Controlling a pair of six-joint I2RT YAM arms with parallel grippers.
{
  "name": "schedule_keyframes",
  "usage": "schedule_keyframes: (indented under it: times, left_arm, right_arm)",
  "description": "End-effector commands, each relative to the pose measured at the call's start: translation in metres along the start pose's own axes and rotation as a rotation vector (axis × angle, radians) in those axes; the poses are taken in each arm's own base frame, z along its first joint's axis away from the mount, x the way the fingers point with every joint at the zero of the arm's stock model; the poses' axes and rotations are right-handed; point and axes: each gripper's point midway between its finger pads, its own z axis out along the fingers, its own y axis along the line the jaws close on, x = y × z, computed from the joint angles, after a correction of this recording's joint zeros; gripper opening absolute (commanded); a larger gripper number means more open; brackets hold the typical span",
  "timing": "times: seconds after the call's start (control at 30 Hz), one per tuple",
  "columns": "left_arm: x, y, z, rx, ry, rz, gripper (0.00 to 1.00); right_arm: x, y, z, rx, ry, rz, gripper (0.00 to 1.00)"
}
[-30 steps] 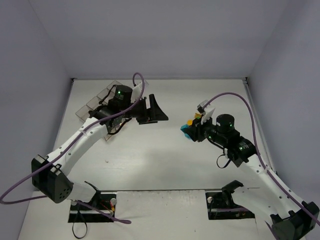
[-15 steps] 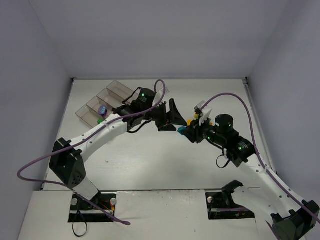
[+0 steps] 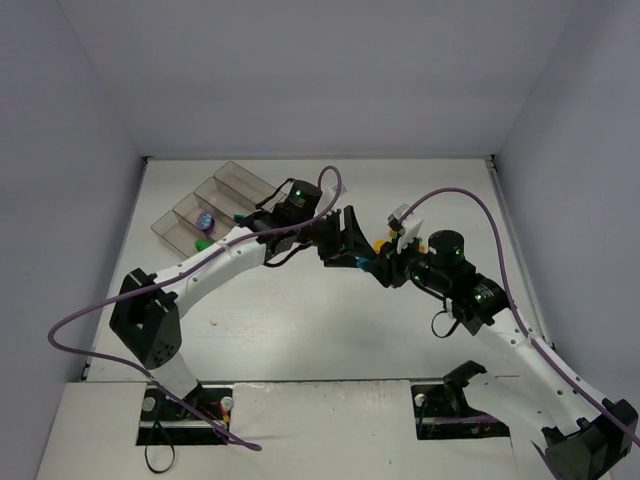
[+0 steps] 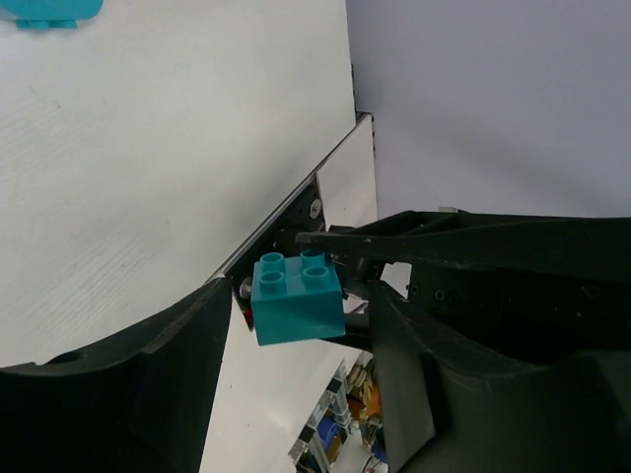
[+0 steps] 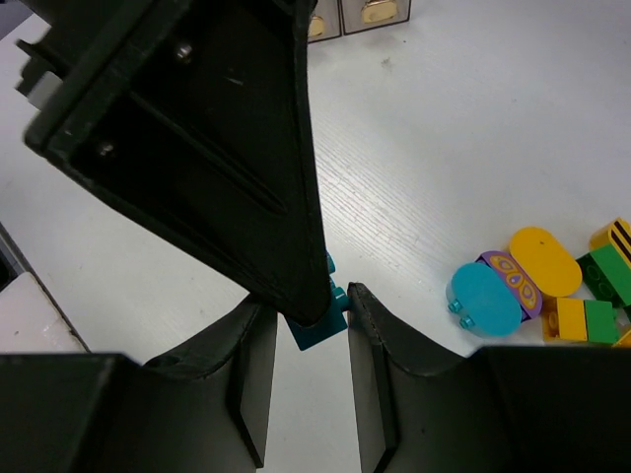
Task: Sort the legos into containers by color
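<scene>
Jaws of the right gripper (image 5: 309, 302) pinch a cyan brick (image 4: 296, 301), off to the right of the containers (image 3: 205, 205). Left gripper (image 3: 352, 248) jaws stand apart either side, not touching it. From above, both grippers almost wholly hide the brick.

Bright, even overhead light, soft shadows, blurred foreground.

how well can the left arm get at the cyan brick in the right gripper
Likely yes: the left gripper stands open around the cyan brick, not touching. The right gripper pinches it but seems to leave those faces free.
</scene>
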Motion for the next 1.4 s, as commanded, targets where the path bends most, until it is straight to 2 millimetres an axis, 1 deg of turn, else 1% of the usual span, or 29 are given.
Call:
schedule_keyframes:
  times: [0.0, 0.1, 0.2, 0.23, 0.3, 0.33, 0.37, 0.43, 0.47, 0.53, 0.57, 0.6, 0.63, 0.7, 0.73, 0.77, 0.8, 0.87, 0.9, 0.93, 0.97, 1.0, 1.03, 1.1, 1.13, 1.2, 1.23, 1.33, 1.37]
  left_arm:
    - [-0.006, -0.027, -0.002, 0.063, -0.013, 0.062, 0.51]
    - [-0.007, -0.023, 0.003, 0.056, -0.009, 0.055, 0.46]
    - [-0.008, -0.021, 0.007, 0.06, -0.01, 0.054, 0.36]
    - [-0.01, -0.022, 0.008, 0.063, -0.016, 0.058, 0.23]
    - [-0.011, -0.022, 0.007, 0.062, -0.026, 0.065, 0.15]
    - [-0.012, -0.022, 0.007, 0.061, -0.029, 0.067, 0.12]
    - [-0.012, -0.023, 0.006, 0.062, -0.033, 0.072, 0.09]
    - [-0.015, -0.02, 0.002, 0.046, -0.05, 0.087, 0.07]
    - [-0.02, -0.018, -0.001, 0.036, -0.063, 0.109, 0.06]
    - [-0.024, -0.006, -0.006, -0.013, -0.079, 0.111, 0.06]
    - [-0.032, -0.001, -0.014, -0.034, -0.102, 0.137, 0.06]
    - [-0.035, 0.009, -0.018, -0.071, -0.11, 0.127, 0.06]
    - [-0.05, 0.019, -0.03, -0.1, -0.154, 0.124, 0.06]
    - [-0.064, 0.042, -0.046, -0.179, -0.192, 0.13, 0.06]
    - [-0.078, 0.056, -0.056, -0.239, -0.242, 0.134, 0.06]
    - [-0.098, 0.071, -0.077, -0.295, -0.3, 0.154, 0.06]
    - [-0.107, 0.084, -0.091, -0.348, -0.325, 0.149, 0.06]
    - [-0.139, 0.117, -0.125, -0.497, -0.427, 0.189, 0.06]
    - [-0.15, 0.125, -0.138, -0.556, -0.457, 0.203, 0.06]
    - [-0.163, 0.144, -0.149, -0.646, -0.489, 0.209, 0.06]
    - [-0.172, 0.154, -0.158, -0.689, -0.495, 0.241, 0.06]
    - [-0.186, 0.162, -0.174, -0.721, -0.533, 0.241, 0.06]
    - [-0.195, 0.175, -0.176, -0.756, -0.533, 0.243, 0.06]
    - [-0.216, 0.192, -0.196, -0.846, -0.579, 0.277, 0.07]
    - [-0.223, 0.208, -0.195, -0.877, -0.562, 0.269, 0.07]
    - [-0.235, 0.224, -0.203, -0.929, -0.569, 0.279, 0.07]
    - [-0.241, 0.233, -0.199, -0.941, -0.555, 0.282, 0.11]
    - [-0.253, 0.248, -0.195, -0.959, -0.535, 0.29, 0.15]
    - [-0.257, 0.25, -0.195, -0.959, -0.539, 0.294, 0.17]
  right_arm:
    - [-0.022, -0.001, 0.005, 0.004, -0.082, -0.041, 0.0]
    - [-0.022, -0.001, 0.006, 0.002, -0.084, -0.041, 0.0]
    - [-0.022, -0.001, 0.007, -0.001, -0.084, -0.042, 0.0]
    - [-0.021, 0.0, 0.008, -0.004, -0.08, -0.04, 0.0]
    - [-0.019, -0.001, 0.008, -0.004, -0.075, -0.039, 0.01]
    - [-0.019, -0.001, 0.009, -0.002, -0.074, -0.04, 0.05]
    - [-0.018, -0.002, 0.009, 0.003, -0.073, -0.039, 0.21]
    - [-0.015, -0.007, 0.01, 0.027, -0.065, -0.031, 0.37]
    - [-0.014, -0.008, 0.01, 0.037, -0.063, -0.025, 0.48]
    - [-0.012, -0.012, 0.011, 0.06, -0.057, -0.013, 0.56]
    - [-0.012, -0.014, 0.011, 0.072, -0.056, -0.005, 0.59]
    - [-0.01, -0.015, 0.011, 0.078, -0.053, 0.007, 0.61]
    - [-0.009, -0.019, 0.012, 0.098, -0.05, 0.012, 0.65]
    - [-0.007, -0.023, 0.012, 0.124, -0.045, 0.033, 0.65]
    - [-0.006, -0.024, 0.012, 0.133, -0.046, 0.039, 0.65]
    - [-0.004, -0.029, 0.012, 0.161, -0.042, 0.052, 0.65]
    - [-0.004, -0.031, 0.012, 0.173, -0.042, 0.061, 0.65]
    - [0.001, -0.035, 0.012, 0.2, -0.035, 0.093, 0.65]
    - [0.003, -0.035, 0.013, 0.203, -0.032, 0.106, 0.64]
    - [0.007, -0.035, 0.014, 0.205, -0.025, 0.124, 0.64]
    - [0.008, -0.035, 0.014, 0.207, -0.023, 0.134, 0.64]
    - [0.01, -0.036, 0.015, 0.211, -0.019, 0.144, 0.64]
    - [0.012, -0.036, 0.015, 0.211, -0.015, 0.151, 0.64]
    - [0.014, -0.034, 0.017, 0.206, -0.008, 0.163, 0.64]
    - [0.014, -0.035, 0.016, 0.211, -0.009, 0.167, 0.64]
    - [0.014, -0.036, 0.016, 0.216, -0.011, 0.168, 0.64]
    - [0.015, -0.037, 0.015, 0.219, -0.011, 0.168, 0.64]
    - [0.017, -0.039, 0.014, 0.234, -0.004, 0.171, 0.64]
    - [0.019, -0.039, 0.013, 0.237, 0.004, 0.173, 0.64]
